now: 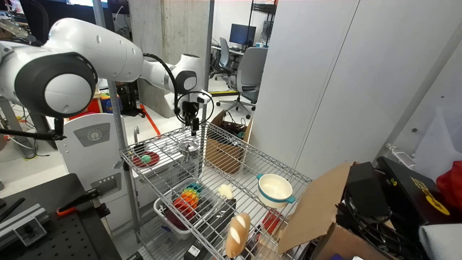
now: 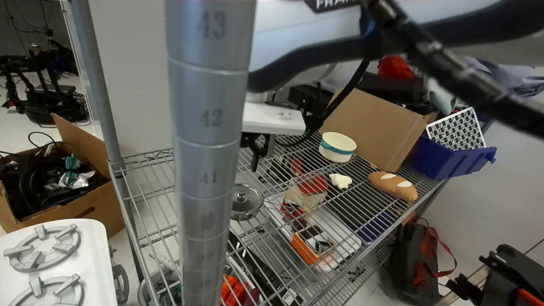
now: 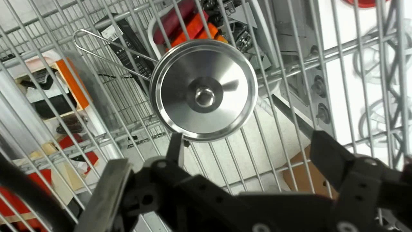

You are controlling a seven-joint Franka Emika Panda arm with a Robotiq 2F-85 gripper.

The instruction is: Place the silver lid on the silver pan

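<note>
The silver lid [image 3: 183, 106], round with a knob in the middle, lies flat with the knob up on top of the silver pan [image 1: 189, 154]. The lid also shows in both exterior views [image 1: 188, 145] [image 2: 250, 206], partly behind a post in one of them. The lid covers the pan's inside; its thin wire handle shows in the wrist view. The pan stands on the wire shelf. My gripper [image 3: 247, 138] is open and empty, above the shelf and off to one side of the lid. One fingertip overlaps the lid's rim in the wrist view; contact cannot be told.
The wire shelf [image 1: 169, 153] has upright posts [image 2: 208, 148] at its corners. A cream pot with teal handles [image 1: 275, 189], a toy bread loaf [image 1: 238, 234] and a pale cauliflower-like piece [image 1: 226, 191] are on it. An open cardboard box [image 1: 314, 206] stands beside the shelf.
</note>
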